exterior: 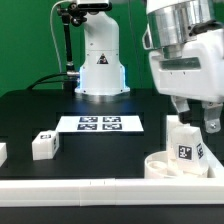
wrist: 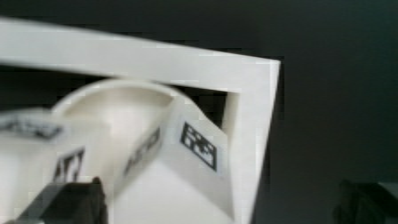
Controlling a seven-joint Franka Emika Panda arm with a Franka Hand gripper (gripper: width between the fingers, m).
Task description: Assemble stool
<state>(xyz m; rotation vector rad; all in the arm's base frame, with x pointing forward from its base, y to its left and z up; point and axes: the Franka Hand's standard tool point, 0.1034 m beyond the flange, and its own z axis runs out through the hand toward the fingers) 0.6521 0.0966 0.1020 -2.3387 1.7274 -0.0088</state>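
Marker board flat on black table, white border rail along near edge, green backdrop

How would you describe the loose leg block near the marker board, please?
Find the marker board mid-table. Just toward the exterior view's left of it lies a small white leg block showing a tag. Unlike the block upright at the seat disc, it sits free on the black table.

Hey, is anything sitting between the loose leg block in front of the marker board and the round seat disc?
Nothing visible does. Only black table shows between the leg block and the seat disc; the marker board lies farther back. The pincer hangs over another leg at the disc.
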